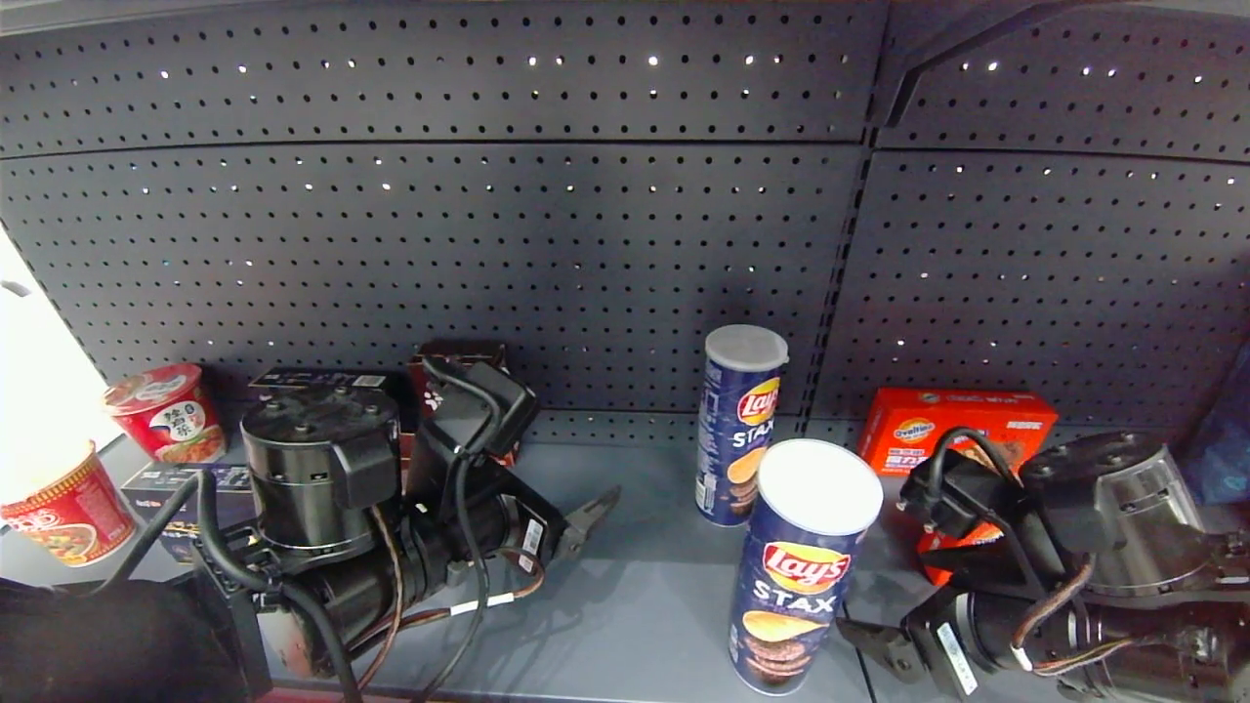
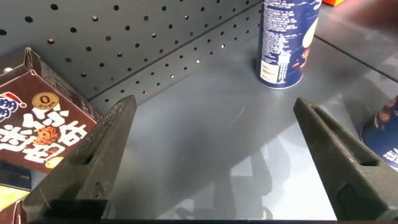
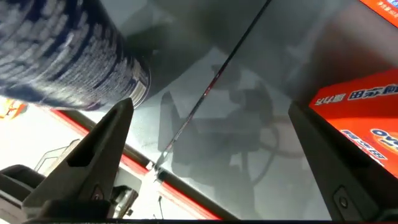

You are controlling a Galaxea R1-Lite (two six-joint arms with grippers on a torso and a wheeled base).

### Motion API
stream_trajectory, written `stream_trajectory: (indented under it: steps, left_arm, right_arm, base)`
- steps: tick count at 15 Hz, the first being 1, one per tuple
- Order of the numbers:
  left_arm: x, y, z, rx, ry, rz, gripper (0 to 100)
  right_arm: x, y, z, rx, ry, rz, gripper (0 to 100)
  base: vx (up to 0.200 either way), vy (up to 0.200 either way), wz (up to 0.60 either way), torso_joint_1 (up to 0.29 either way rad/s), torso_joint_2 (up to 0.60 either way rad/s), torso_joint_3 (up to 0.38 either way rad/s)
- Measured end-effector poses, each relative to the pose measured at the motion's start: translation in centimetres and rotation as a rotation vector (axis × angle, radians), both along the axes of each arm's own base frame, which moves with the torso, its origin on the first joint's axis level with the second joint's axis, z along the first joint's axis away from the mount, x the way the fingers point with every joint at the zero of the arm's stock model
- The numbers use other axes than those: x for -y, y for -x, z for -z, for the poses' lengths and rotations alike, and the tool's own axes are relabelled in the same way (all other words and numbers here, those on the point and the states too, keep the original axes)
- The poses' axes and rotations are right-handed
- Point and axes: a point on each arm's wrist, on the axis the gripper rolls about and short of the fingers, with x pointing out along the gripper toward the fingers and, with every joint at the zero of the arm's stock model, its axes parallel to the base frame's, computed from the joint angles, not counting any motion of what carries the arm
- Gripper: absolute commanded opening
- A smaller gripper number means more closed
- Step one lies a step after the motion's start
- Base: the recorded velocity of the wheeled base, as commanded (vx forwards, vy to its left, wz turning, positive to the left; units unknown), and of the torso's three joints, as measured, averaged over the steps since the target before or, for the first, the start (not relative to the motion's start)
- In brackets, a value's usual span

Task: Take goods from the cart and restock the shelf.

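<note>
Already, a front chip can (image 1: 801, 566) and a rear chip can (image 1: 739, 425) are stood upright on the shelf (image 1: 625, 596), while the left tool (image 2: 214, 124) and right tool (image 3: 211, 118) are held wide and empty, so further fetching is judged due.

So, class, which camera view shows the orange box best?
The head view: the orange box shows its whole top, though the right arm hides its lower front. The right wrist view catches one corner; the left wrist view just an orange sliver.
</note>
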Motion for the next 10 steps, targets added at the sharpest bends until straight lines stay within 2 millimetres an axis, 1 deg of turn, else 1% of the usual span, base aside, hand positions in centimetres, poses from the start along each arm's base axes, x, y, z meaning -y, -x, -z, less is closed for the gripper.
stream_trajectory:
  steps: [6, 10]
  left_arm:
    - [0.0, 0.0, 0.0, 0.0, 0.0, -0.001, 100]
    - [0.0, 0.0, 0.0, -0.001, 0.0, -0.001, 100]
  right_arm:
    - [-0.2, -0.9, 0.1, -0.006, 0.005, 0.017, 100]
    - [-0.7, -1.6, -0.1, 0.006, -0.004, 0.017, 100]
  base:
    - [0.0, 0.0, 0.0, 0.0, 0.0, 0.0]
    - [0.0, 0.0, 0.0, 0.0, 0.0, 0.0]
